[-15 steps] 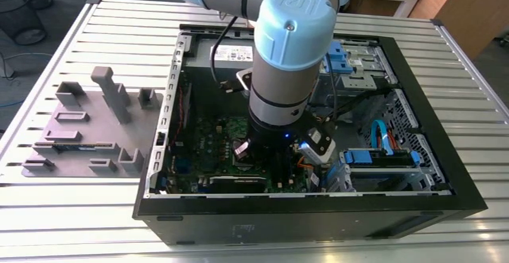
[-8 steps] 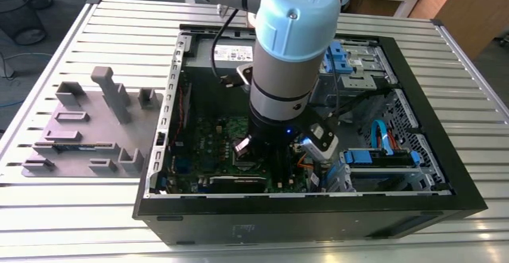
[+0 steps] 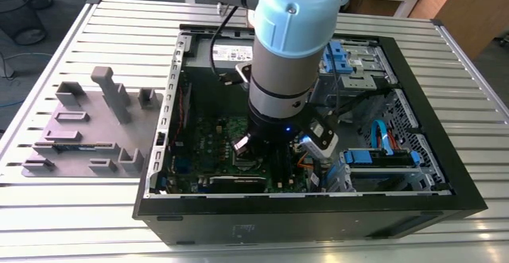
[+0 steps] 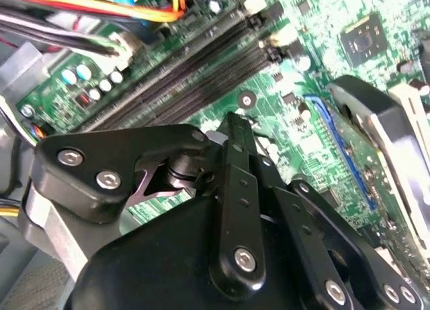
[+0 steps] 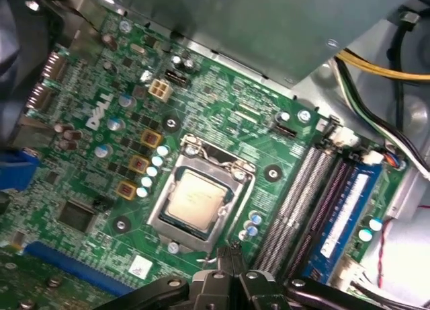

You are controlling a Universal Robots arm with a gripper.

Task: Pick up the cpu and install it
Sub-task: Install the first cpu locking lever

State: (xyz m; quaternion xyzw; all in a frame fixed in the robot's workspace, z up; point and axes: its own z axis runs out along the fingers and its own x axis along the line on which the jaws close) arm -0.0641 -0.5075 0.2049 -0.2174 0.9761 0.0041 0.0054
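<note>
The desk, a slatted metal surface, carries an open computer case lying on its side, so that the motherboard faces upward and can be reached from above. Beside the case, well away from the tool, a grey fixture plate with upright holders stands on the desk. The arm reaches straight down into the case, placing the tool low over the board.

In the first wrist view the cpu lies flat inside the socket frame, just ahead of the tool tips and apart from them. The fingers appear drawn together into a narrow point with nothing between them. Judged from this, the cpu is already seated and the tool has no hold on it.

The memory slots run alongside the tool. Yellow and black cables lie farther off, by the case wall.
</note>
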